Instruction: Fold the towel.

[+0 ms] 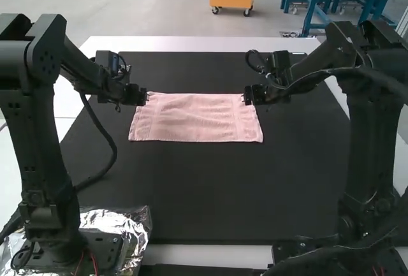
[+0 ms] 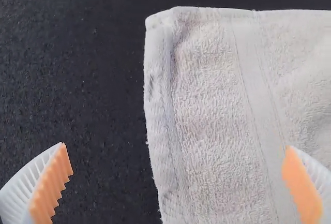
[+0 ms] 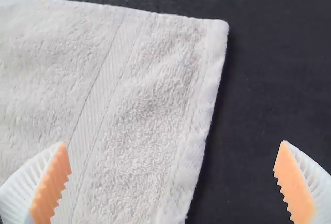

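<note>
- See a pale pink terrycloth towel (image 1: pixel 197 120) lying flat as a wide rectangle, with its far side between the jaws of the left gripper (image 1: pixel 145 97) and those of the right gripper (image 1: pixel 247 97).
- Find the rest of the cloth spreading from there toward the near side of both jaws. Cannot tell whether single or doubled.
- Find the left gripper by the far-left corner and the right gripper by the far-right one. Cannot tell whether touching the cloth.
- In the left wrist view, see white ribbed fingers with orange pads (image 2: pixel 51 185) set wide apart, with a hemmed towel edge running between. Find one pad beside that edge, above bare mat, and the other over the cloth, by a flat woven band (image 2: pixel 258 84).
- In the right wrist view, see a matching pair spread wide too, again with a hemmed edge between. Find one pad over the cloth near another woven band, the other above the mat.
- Beneath towel and jaws alike, see a large black mat (image 1: pixel 210 187) on a white table (image 1: pixel 210 44).
- Well nearer than the left jaws, see crumpled silver foil (image 1: pixel 137 231) around the arm's base.
</note>
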{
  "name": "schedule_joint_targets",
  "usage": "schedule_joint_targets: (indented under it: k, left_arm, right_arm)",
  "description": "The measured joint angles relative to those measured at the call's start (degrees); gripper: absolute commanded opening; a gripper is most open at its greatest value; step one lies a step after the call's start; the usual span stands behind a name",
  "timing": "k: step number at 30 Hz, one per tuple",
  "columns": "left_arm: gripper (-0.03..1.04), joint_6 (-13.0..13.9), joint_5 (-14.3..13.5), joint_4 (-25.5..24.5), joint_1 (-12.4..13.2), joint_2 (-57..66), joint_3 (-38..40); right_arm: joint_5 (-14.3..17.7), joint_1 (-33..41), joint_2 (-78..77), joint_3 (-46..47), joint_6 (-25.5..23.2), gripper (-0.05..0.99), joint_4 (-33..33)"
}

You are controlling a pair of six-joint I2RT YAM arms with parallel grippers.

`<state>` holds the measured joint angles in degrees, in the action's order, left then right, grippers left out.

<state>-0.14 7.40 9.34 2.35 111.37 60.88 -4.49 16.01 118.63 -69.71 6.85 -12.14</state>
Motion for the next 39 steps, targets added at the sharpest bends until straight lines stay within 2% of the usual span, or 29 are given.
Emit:
schedule_joint_targets:
  k: [16,27,39]
  left_arm:
    - [0.95,1.7,-2.8,0.5,0.0,7.9,6.7]
    - [0.95,2.5,-4.0,2.2,0.0,10.8,7.3]
    - [0.91,3.4,-4.7,3.8,0.0,13.4,8.5]
  right_arm:
    - [0.0,-0.2,7.0,-6.5,0.0,0.9,0.0]
    - [0.0,-0.7,12.6,-11.3,0.0,0.9,1.1]
    - [-0.2,-1.3,13.4,-11.9,0.0,0.91,1.9]
